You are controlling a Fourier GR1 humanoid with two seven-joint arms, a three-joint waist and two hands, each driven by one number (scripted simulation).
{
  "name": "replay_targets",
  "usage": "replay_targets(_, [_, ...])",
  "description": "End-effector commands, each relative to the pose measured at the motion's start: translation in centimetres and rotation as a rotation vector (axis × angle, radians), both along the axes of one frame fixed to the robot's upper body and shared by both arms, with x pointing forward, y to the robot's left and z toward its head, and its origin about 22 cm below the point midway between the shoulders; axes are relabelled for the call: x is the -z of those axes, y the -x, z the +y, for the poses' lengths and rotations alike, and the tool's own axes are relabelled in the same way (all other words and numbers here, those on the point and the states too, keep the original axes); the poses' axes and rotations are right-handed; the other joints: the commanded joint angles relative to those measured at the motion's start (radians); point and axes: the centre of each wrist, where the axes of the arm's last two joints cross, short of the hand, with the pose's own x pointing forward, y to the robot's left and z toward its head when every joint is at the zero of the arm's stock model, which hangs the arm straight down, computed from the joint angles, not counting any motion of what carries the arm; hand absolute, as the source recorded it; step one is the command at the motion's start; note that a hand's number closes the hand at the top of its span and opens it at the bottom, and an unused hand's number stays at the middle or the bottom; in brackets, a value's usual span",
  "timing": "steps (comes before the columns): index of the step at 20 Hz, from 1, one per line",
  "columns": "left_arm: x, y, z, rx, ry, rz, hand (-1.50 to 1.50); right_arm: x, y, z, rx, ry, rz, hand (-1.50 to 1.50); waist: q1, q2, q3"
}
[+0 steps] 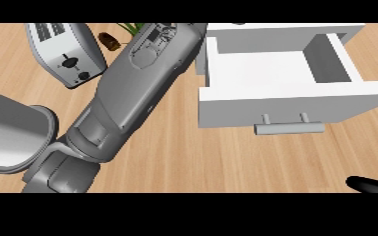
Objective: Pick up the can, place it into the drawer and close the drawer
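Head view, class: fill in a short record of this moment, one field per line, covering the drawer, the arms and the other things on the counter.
Drawer: white drawer pulled open, nothing visible inside, handle towards the robot
Left arm: grey forearm stretched up across the counter; its hand is out of sight
Right hand: only a black tip at the lower right edge
Can: not visible
Other things: toaster upper left; small brown object beside it

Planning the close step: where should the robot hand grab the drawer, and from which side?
The handle, a level bar held off the drawer front on two posts, leaving a finger gap. Come from the near side, probably mid-bar, since the drawer stands open toward the robot.
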Motion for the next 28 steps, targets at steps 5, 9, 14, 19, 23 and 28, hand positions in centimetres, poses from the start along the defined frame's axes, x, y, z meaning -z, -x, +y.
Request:
replay_targets(5, [-0.8, -0.8, -1.8, -0.036, -0.052, 0.023, 1.5, -0.3, -0.4, -0.2, -0.011, -0.001, -0.006, -1.5, -0.024, 0.006, 0.001])
replay_targets(9, [-0.3, -1.2, -2.0, -0.046, -0.073, 0.014, 1.5, 0.0, -1.2, 0.8, -0.026, 0.001, -0.003, -1.5, -0.034, 0.011, 0.001])
replay_targets(14, [-1.4, -1.1, -2.7, -0.122, -0.088, -0.022, 1.5, -0.5, -2.4, 0.9, -0.047, 0.013, -0.013, -1.5, -0.049, 0.015, 0.002])
replay_targets(19, [-0.3, -1.6, -2.2, -0.186, -0.083, -0.014, -1.5, -1.1, -1.1, 1.0, -0.038, 0.021, -0.017, -1.5, -0.052, 0.013, 0.002])
replay_targets(23, [-0.3, -1.8, -2.1, -0.206, -0.07, -0.025, -1.5, -1.3, -1.5, 0.4, -0.046, 0.07, -0.022, -1.5, -0.07, 0.021, 0.003])
replay_targets(28, [0.3, -1.9, -1.9, -0.234, -0.038, -0.015, -1.5, -2.0, -2.4, 1.4, -0.089, 0.191, -0.06, -1.5, -0.073, 0.024, 0.003])
